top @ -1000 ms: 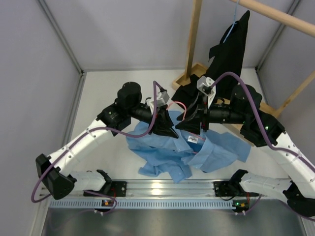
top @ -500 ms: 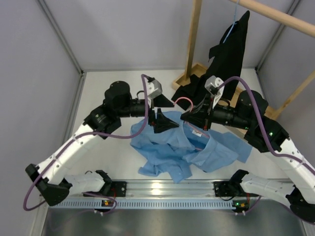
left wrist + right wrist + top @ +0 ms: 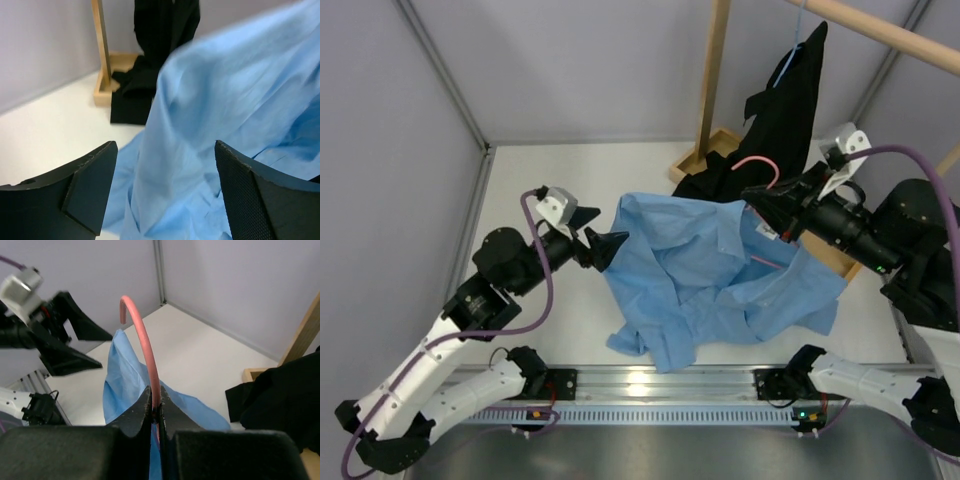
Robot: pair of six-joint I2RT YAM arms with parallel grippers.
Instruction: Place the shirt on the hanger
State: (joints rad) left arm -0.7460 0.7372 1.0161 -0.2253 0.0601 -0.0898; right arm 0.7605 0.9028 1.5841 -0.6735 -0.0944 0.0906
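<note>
**Above the white table, the shirt hangs off the pink hanger**

Between the two arms, the light blue shirt point(image 3: 720, 280) is spread wide and wrinkled, its collar end raised toward the right side and its lower hem down near the table's point(image 3: 550, 180) front rail. The pink hanger point(image 3: 757, 165) sits at that collar end: its hook curves up free of the cloth, and a stretch of pink wire shows inside the shirt's opening.

The right tool point(image 3: 770, 205) is clamped tight on the hanger's neck just below the hook, with blue cloth hanging beneath it in the right wrist view.

The left tool point(image 3: 600, 232) has its jaws spread wide and holds nothing. It points at the shirt's left edge, just beside it; whether it touches cannot be told.

Behind the right tool, a black garment point(image 3: 790, 100) hangs from a wooden rack point(image 3: 715, 80).
</note>
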